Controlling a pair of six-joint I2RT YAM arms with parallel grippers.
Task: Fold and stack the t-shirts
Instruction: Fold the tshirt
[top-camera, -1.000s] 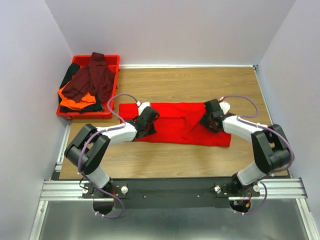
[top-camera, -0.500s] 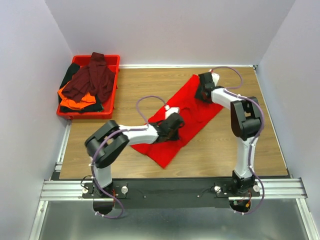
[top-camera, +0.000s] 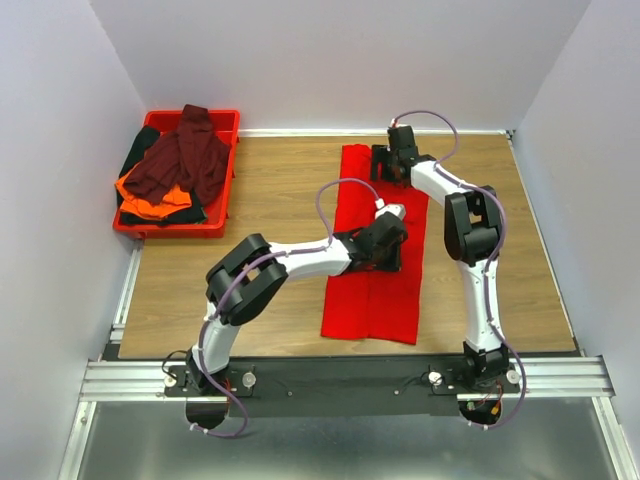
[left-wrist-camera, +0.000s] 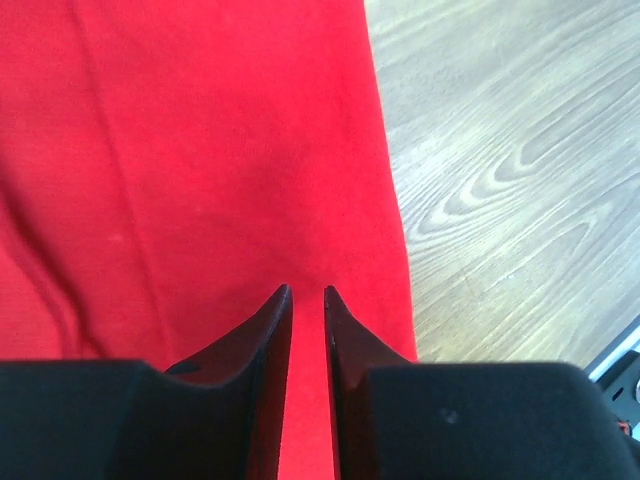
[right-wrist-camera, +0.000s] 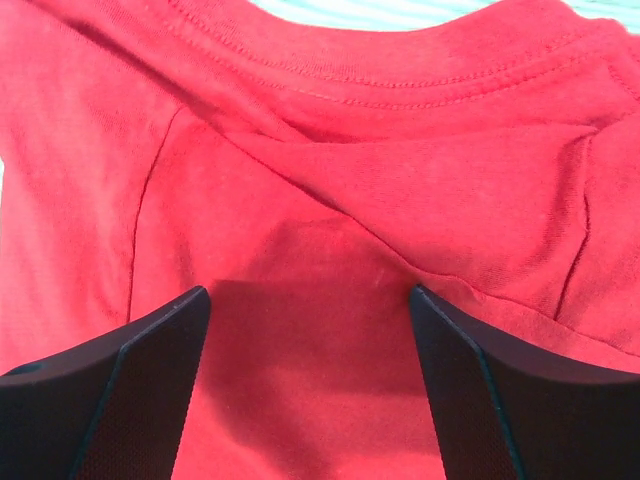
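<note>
The bright red t-shirt (top-camera: 375, 300) lies as a long narrow strip in the middle of the table, collar end at the far side. My left gripper (top-camera: 388, 240) hovers just above its middle near the right edge. In the left wrist view my left gripper (left-wrist-camera: 306, 290) has its jaws almost together, with nothing between them. My right gripper (top-camera: 383, 165) is at the far end. In the right wrist view my right gripper (right-wrist-camera: 310, 295) is wide open just above the collar area (right-wrist-camera: 350, 150).
A red plastic tray (top-camera: 170, 230) stands at the back left and holds the dark maroon shirt (top-camera: 185, 160), the orange shirt (top-camera: 150, 195) and the black shirt (top-camera: 140, 150) in a heap. Bare wood table (top-camera: 260, 190) lies on both sides of the red shirt.
The red shirt has swung from lying left-to-right to lying near-to-far. My left gripper moved right with it. My right gripper moved to the far end.
</note>
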